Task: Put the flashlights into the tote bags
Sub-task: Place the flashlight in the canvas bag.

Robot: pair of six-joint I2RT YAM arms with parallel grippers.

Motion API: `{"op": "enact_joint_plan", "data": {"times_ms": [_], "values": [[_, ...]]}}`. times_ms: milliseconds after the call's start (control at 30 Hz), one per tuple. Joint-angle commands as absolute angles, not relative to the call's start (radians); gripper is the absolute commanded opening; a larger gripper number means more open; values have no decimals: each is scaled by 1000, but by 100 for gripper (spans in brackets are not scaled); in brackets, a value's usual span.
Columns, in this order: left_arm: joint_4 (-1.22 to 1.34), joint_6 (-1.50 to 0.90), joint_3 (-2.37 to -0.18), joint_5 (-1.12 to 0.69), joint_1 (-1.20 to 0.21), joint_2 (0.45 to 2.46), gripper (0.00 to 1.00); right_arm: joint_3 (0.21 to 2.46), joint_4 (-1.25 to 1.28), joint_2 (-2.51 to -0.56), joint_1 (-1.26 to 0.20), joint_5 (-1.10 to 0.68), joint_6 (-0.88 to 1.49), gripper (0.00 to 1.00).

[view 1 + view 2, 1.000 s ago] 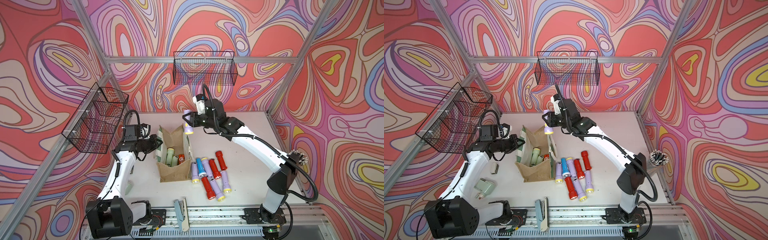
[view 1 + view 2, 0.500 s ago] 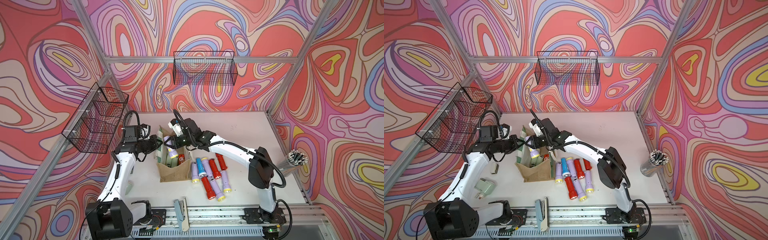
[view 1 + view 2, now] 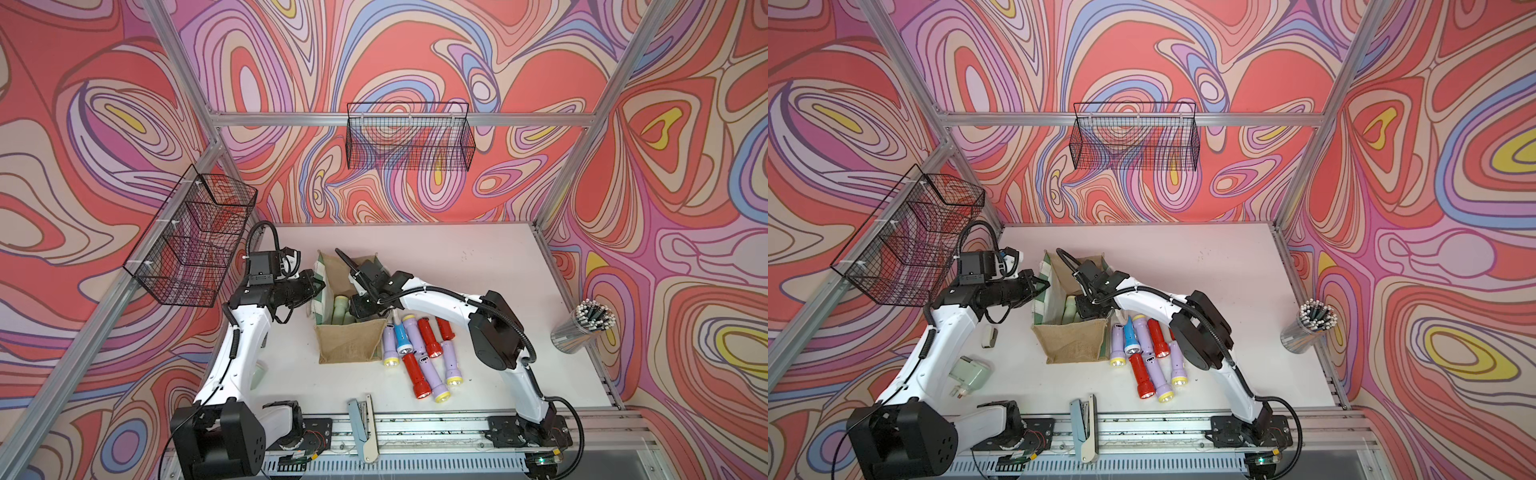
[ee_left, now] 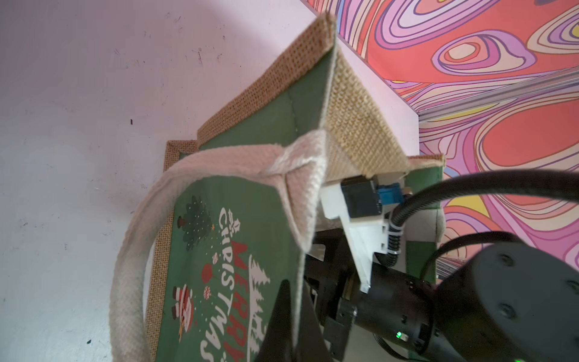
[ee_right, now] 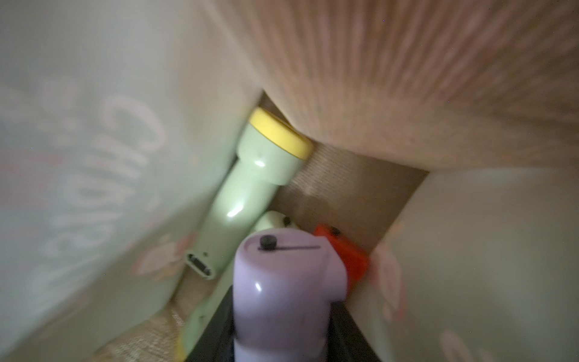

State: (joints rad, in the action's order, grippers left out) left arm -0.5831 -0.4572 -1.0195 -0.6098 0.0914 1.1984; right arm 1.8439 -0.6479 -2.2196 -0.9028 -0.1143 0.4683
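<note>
Right jaws clamping a lilac flashlight [image 5: 288,282] now sit deeper in the jute tote bag [image 3: 349,345], left jaws pinching its rim.

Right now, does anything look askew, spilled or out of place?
The bag is out of shape: the left gripper pinches its side rim, so its mouth looks out of square. The right gripper is inside it, gripping a lilac flashlight. Nothing looks spilled or damaged.

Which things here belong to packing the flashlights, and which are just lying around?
Job: tote bag; loose flashlights beside it; lilac flashlight held inside it; pale green flashlight inside.
Lying about: wire baskets; pen cup; stapler; green plug.
</note>
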Motion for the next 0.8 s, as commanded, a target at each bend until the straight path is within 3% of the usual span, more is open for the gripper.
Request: {"op": "enact_joint_plan", "data": {"times_ms": [0,233,367,567,767], "values": [[-594,-453,-1012,-611,87,1178,0,1899,-738,-2241,-908,16,476,8],[-593,-452,-1011,-603,87,1178,0,1916,-772,-2255,-907,75,446,18],[-588,-458,-1010,-613,87,1186,0,1948,-784,-2253,-907,73,399,43],[-587,-463,-1015,-611,87,1181,0,2012,-801,-2243,-905,-25,313,68],[-592,-462,-1020,-602,87,1179,0,2036,-786,-2195,-905,-78,290,69]]}}
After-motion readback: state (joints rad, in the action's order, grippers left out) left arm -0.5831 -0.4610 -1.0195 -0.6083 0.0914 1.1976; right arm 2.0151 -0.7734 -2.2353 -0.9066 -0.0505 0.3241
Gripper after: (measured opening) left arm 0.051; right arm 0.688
